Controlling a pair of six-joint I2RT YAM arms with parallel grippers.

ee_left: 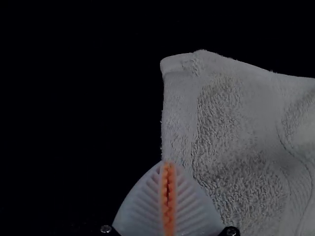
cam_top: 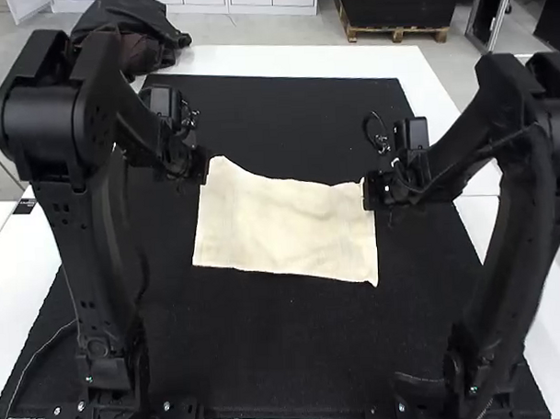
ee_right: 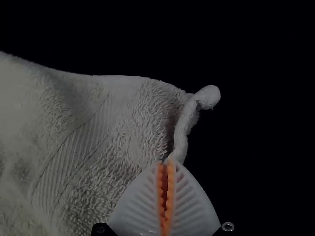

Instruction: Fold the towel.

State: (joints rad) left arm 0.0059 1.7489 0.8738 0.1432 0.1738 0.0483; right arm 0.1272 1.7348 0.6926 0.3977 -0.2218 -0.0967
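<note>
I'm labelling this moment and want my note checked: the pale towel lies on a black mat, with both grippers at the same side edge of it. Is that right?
Not quite: the grippers are at opposite side edges, the left gripper at one and the right gripper at the other, as the high view shows. The pale towel does lie on a black mat.

No lettering is legible. A small dark label point(cam_top: 24, 206) on the white table point(cam_top: 0, 224), left in the high view, is too small to read.
</note>
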